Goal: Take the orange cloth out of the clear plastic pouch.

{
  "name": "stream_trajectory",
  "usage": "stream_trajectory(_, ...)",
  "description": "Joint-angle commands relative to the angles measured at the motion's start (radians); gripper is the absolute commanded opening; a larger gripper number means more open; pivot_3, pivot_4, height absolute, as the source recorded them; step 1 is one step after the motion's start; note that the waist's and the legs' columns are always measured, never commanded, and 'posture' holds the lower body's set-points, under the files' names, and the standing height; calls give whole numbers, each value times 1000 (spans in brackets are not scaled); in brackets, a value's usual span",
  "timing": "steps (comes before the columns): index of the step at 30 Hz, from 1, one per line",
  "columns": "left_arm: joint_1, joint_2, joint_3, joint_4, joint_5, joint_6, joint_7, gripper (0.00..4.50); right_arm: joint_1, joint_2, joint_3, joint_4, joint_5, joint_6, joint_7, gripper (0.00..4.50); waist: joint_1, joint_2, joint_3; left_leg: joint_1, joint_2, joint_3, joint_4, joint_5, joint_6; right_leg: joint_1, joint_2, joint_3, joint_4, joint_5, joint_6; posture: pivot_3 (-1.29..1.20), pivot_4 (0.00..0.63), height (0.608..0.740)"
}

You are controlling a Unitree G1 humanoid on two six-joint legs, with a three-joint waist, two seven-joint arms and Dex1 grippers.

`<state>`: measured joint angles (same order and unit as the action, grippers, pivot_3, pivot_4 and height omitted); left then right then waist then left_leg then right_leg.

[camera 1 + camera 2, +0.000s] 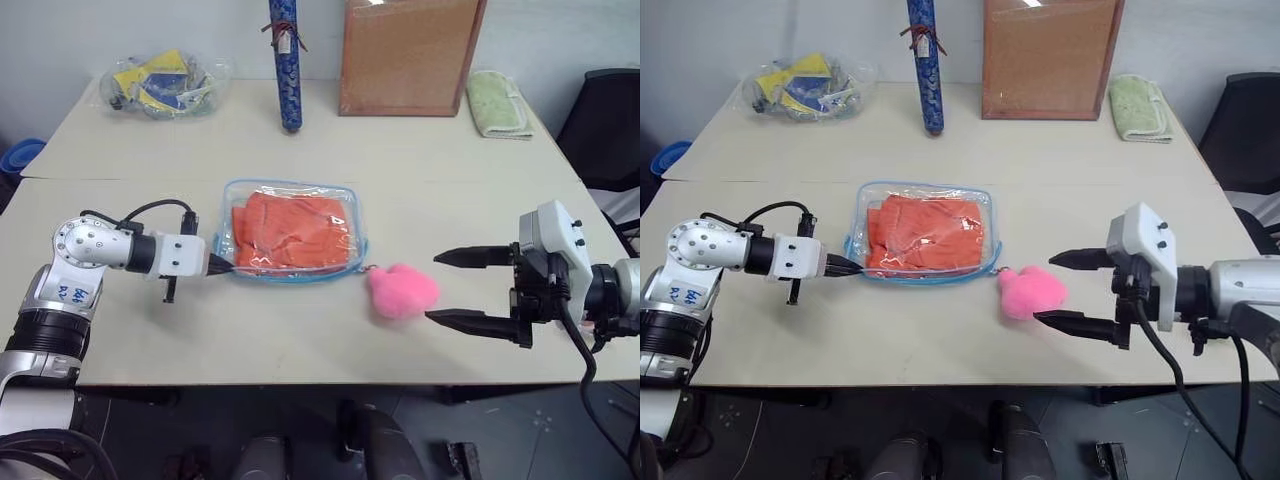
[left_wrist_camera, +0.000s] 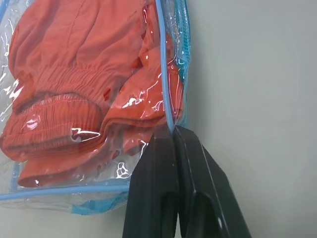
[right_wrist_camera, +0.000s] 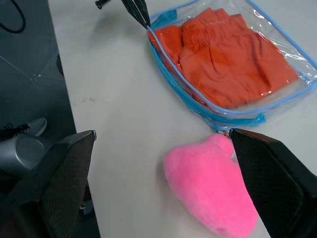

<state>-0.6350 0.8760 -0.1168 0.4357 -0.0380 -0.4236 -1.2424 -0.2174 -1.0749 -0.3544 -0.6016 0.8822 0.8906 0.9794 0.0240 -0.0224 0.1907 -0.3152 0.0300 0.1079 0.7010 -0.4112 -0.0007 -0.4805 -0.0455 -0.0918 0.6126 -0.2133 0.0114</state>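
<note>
The orange cloth [image 1: 292, 232] lies soft and light inside the clear plastic pouch [image 1: 345, 195] on the tabletop [image 1: 300, 320]. The left tool [image 2: 173, 133] seems pinched on its slippery blue edge; the right tool [image 1: 462, 289] gapes wide.

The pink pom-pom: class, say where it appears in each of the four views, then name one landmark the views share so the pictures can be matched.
Left eye view: pink pom-pom right of centre, near the pouch's right corner.
Right eye view: just right of centre.
Left wrist view: not in it.
Right wrist view: low in the picture.
Shared landmark: the clear plastic pouch holding the orange cloth.
</note>
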Motion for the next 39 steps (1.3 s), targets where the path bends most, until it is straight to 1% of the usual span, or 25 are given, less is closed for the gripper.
stream_trajectory(1, 9, 2, 20, -35, -4, 10, 25, 37, 29, -10, 12, 2, -39, -20, -18, 4500, 0, 0, 0, 0, 0, 0, 0, 0, 0, 0, 0, 0, 0, 0, 0, 0, 150, 740)
stream_trajectory(2, 14, 4, 21, -41, -7, 18, 26, 37, 40, 3, 14, 5, -48, -17, -38, 4500, 0, 0, 0, 0, 0, 0, 0, 0, 0, 0, 0, 0, 0, 0, 0, 0, 150, 740)
stream_trajectory(5, 54, 28, 41, -97, -46, 90, 7, 621, 74, 72, 14, 19, -78, 8, -162, 4500, 0, 0, 0, 0, 0, 1, 0, 0, 0, 0, 0, 0, 0, 0, 0, 0, 150, 740)
stream_trajectory(8, 110, 56, 94, -193, -103, 214, 15, 1510, 128, 159, -7, 14, -90, 62, -304, 4500, -4, -1, 0, 0, 1, 1, 0, 0, 0, 0, 0, 0, 1, 0, 0, 0, 150, 740)
stream_trajectory(10, 168, 93, 144, -304, -207, 388, -20, 2083, 173, 223, -46, -9, -51, 108, -381, 4500, -6, -1, 0, 0, 1, 1, 0, 0, 0, -1, 1, 1, 2, 0, 0, 0, 150, 740)
stream_trajectory(11, 201, 121, 177, -377, -295, 516, -45, 2083, 192, 272, -75, -17, -15, 141, -438, 4500, -8, -1, 0, -1, 1, 1, 0, 0, -1, -1, 1, 1, 2, 0, 0, 0, 150, 740)
stream_trajectory(14, 250, 168, 252, -536, -495, 784, -68, 2083, 214, 413, -141, -24, 91, 221, -608, 4500, -12, -1, 0, -1, 1, 1, 0, 0, -1, -1, 1, 2, 2, 0, 0, 0, 150, 740)
stream_trajectory(16, 250, 171, 277, -607, -577, 886, -54, 2083, 215, 497, -171, -19, 159, 256, -718, 4500, -13, -1, -1, 1, 1, 0, 0, 0, -1, 1, 1, 4, 0, 0, 0, 0, 150, 740)
stream_trajectory(18, 228, 151, 283, -671, -642, 965, -22, 2083, 206, 608, -192, 9, 268, 264, -870, 4500, -12, 0, -1, 2, 0, 0, -1, 1, -2, 2, 1, 6, -1, 0, 0, 0, 150, 740)
stream_trajectory(19, 215, 138, 274, -695, -651, 982, -6, 2083, 207, 656, -186, 18, 308, 261, -923, 4500, -12, 1, -1, 2, 0, 0, -1, 1, -2, 1, 2, 7, 0, 0, 0, 0, 150, 740)
stream_trajectory(21, 200, 121, 250, -720, -634, 979, 6, 2083, 214, 704, -160, 22, 360, 259, -981, 4500, -15, 1, -1, 3, 0, 1, -1, 1, -3, 1, 3, 9, 0, 0, 0, 0, 150, 740)
stream_trajectory(25, 180, 96, 219, -716, -601, 966, 20, 2083, 204, 739, -133, 63, 443, 236, -1076, 4500, -26, 1, -1, 3, -1, 3, -2, 1, -3, 0, 3, 11, 5, 0, 0, 0, 150, 740)
stream_trajectory(30, 128, 55, 186, -694, -570, 947, 33, 2083, 143, 769, -59, 152, 474, 198, -1117, 4500, -29, 1, -1, 6, 0, 6, -2, 1, -3, 0, 5, 14, 5, 0, -1, 0, 150, 740)
stream_trajectory(33, 110, 38, 175, -684, -551, 935, 38, 2135, 108, 772, -45, 192, 486, 170, -1129, 3935, -29, 1, -1, 8, 0, 9, -4, 1, -3, 1, 6, 17, 3, -1, -1, 0, 150, 740)
stream_trajectory(36, 101, 27, 172, -674, -535, 926, 42, 2135, 101, 739, -27, 193, 472, 162, -1105, 2919, -28, 1, -1, 9, 0, 9, -4, 1, -3, 1, 6, 17, 4, -1, -1, 0, 150, 740)
stream_trajectory(39, 106, 24, 177, -675, -530, 923, 47, 2135, 118, 663, -6, 148, 428, 161, -1040, 1901, -27, 1, -1, 10, 0, 10, -4, 1, -3, 1, 5, 18, 4, -1, -1, 0, 150, 740)
